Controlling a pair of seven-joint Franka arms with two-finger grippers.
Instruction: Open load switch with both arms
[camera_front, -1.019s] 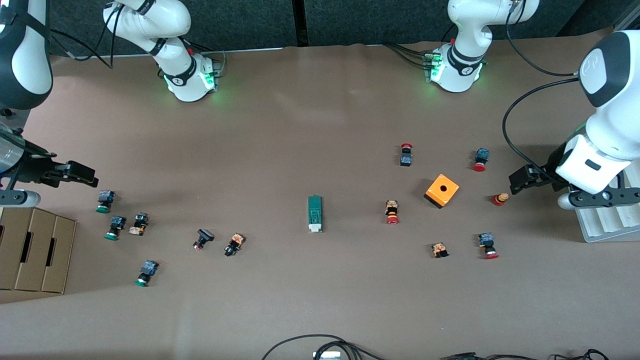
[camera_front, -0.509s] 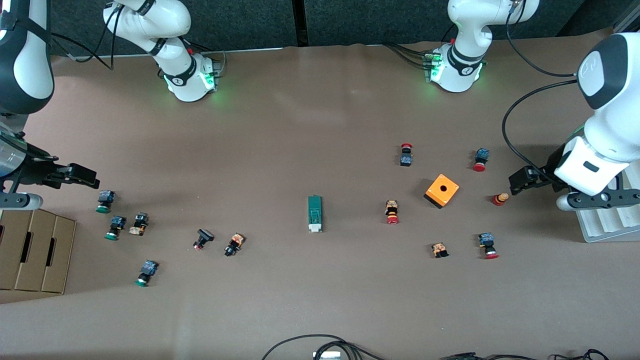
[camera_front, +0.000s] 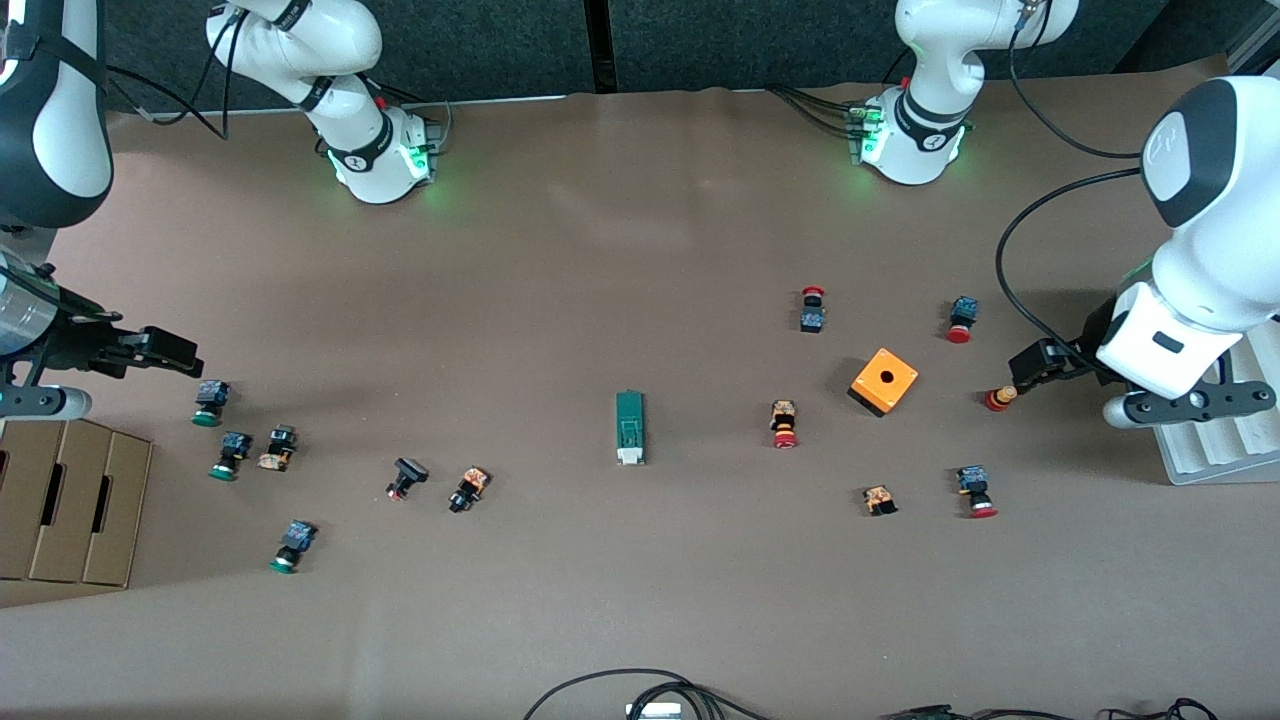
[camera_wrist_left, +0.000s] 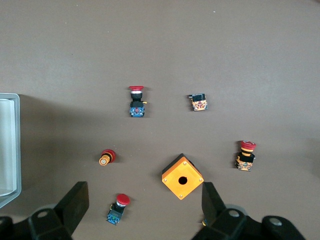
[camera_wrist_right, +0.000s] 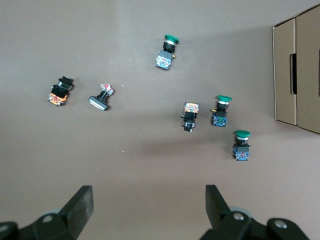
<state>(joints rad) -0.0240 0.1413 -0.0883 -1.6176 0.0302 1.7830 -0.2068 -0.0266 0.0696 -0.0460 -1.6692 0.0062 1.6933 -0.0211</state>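
The narrow dark-green rectangular load switch (camera_front: 630, 428), with its small white piece at the end nearer the front camera, lies flat in the middle of the brown surface (camera_front: 620, 250), untouched and well apart from both arms.

The left claw (camera_front: 1035, 362) hangs with its fingers spread wide and empty over the left arm's end of the surface, just beside a small red-capped push button (camera_front: 999, 398) and near the orange cube with a round hole (camera_front: 884, 381). Over the last second it has hardly moved, and its tip stands right by that button. In the left wrist view the cube (camera_wrist_left: 182, 176) shows between the parted fingers (camera_wrist_left: 75, 204).

The right claw (camera_front: 165, 350) is likewise open and empty, above a cluster of green-capped push buttons (camera_front: 209, 402) near the brown cardboard box (camera_front: 70, 500). It has hardly moved either.

Judging from this, both arms are only beginning their approach; nothing of the opening is done, and each must travel well inward before either can take hold of the switch.
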